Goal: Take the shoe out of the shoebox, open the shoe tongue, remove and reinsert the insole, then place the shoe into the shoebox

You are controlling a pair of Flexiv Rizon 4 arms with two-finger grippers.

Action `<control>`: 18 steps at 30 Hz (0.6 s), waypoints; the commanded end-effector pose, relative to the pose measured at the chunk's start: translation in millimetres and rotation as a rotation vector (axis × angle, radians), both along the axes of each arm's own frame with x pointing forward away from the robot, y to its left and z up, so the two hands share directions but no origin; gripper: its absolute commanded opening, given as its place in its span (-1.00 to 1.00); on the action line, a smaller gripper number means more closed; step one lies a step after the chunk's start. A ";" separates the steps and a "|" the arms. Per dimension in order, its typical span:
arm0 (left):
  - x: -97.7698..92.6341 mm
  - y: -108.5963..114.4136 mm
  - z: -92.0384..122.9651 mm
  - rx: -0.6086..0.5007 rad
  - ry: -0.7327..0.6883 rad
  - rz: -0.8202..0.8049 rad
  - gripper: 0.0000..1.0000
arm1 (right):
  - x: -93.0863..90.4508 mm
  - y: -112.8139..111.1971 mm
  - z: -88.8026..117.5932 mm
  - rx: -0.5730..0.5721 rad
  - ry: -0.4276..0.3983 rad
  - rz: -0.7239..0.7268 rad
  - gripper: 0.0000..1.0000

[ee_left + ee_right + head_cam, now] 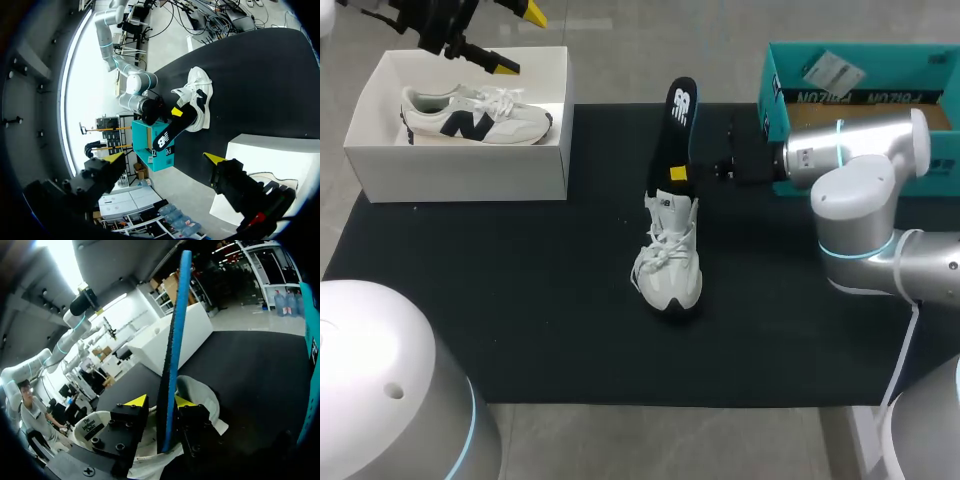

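1. Shoe (668, 270): white lace-up sneaker w/ loose laces, standing mid black tabletop (520, 330), toe toward near edge.
2. Insole (680, 135): black top w/ white logo, blue edge. Stands upright, lower end at shoe's heel opening.
3. R gripper (161, 401): fingers clamped on insole low down, one per side.
4. L gripper (520, 38): fingers apart, nothing btwn them, above white shoebox (460, 170) at far-left of tabletop.
5. 2nd sneaker (470, 115): white w/ dark logo, lies inside shoebox.
6. Teal box (790, 80): far right, beside R arm.
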State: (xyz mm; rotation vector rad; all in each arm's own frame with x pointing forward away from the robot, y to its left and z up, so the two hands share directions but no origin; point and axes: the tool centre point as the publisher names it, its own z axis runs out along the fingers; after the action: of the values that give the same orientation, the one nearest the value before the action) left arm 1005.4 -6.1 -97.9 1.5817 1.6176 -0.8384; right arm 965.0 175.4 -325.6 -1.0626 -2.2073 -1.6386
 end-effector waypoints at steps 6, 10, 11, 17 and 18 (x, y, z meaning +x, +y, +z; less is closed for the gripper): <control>0.6 0.3 0.2 0.003 0.000 -0.001 1.00 | 21.9 -2.1 10.3 -0.023 -0.020 0.021 -0.58; 0.6 0.3 0.2 0.003 0.000 -0.001 1.00 | 20.6 -0.1 4.6 -0.033 0.000 0.035 -1.00; 0.6 0.3 0.2 0.003 0.000 -0.001 1.00 | 19.4 0.4 2.8 -0.038 0.010 0.038 -1.00; 0.6 0.3 0.2 0.003 0.000 -0.001 1.00 | 8.0 1.1 -3.6 -0.052 0.050 0.046 -1.00; 0.6 0.3 0.2 0.003 0.000 -0.001 1.00 | 5.3 1.3 -4.2 -0.057 0.058 0.050 -1.00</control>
State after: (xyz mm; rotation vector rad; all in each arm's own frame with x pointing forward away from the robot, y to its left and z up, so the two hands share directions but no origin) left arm 1005.4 -6.1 -97.9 1.5817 1.6176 -0.8384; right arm 973.8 176.0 -330.8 -1.0393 -2.2265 -1.5372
